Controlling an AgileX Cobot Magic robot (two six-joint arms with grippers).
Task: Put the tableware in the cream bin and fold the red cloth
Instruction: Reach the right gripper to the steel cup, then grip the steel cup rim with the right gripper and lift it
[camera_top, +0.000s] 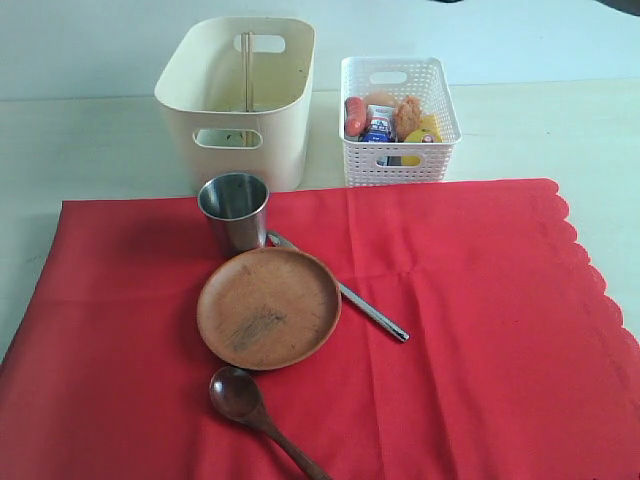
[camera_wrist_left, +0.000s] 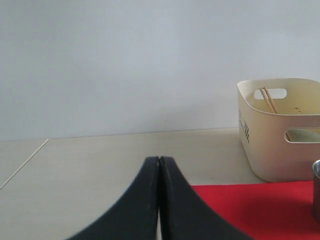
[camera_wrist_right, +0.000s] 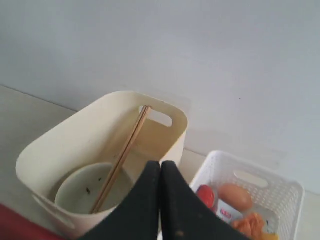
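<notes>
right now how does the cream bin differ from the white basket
The bin is cream, solid-walled and taller; the basket is white, latticed and lower. The bin holds chopsticks and a bowl; the basket holds food. Both are open-topped with cut-out handles, standing side by side at the red cloth's far edge.

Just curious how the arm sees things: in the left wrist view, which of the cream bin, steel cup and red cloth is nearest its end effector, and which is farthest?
1. Red cloth, just beside the left end effector.
2. Steel cup, standing on the cloth.
3. Cream bin, beyond the cloth, farthest.
</notes>
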